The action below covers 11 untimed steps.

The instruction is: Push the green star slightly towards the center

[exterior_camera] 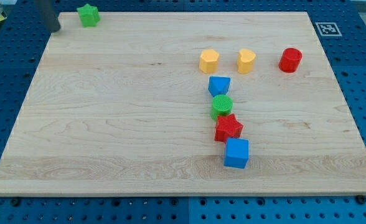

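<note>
The green star sits at the top left corner of the wooden board, close to its top edge. My tip is the lower end of a dark, blurred rod at the view's top left, just left of the star and slightly below it. There is a small gap between tip and star.
Two yellow blocks and a red cylinder stand in a row at upper right. Below them a blue block, a green cylinder, a red star and a blue cube form a column. Blue pegboard surrounds the board.
</note>
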Motion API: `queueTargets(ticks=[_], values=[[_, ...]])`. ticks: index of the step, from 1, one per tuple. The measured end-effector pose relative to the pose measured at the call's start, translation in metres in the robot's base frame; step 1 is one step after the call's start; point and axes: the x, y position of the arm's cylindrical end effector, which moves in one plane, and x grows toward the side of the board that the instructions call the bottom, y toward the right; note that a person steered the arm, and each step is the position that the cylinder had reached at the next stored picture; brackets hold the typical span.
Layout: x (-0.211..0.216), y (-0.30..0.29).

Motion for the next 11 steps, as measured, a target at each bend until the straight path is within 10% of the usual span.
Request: queueTargets(ticks=[2,11], values=[[-0.053,0.015],[-0.053,0.049]])
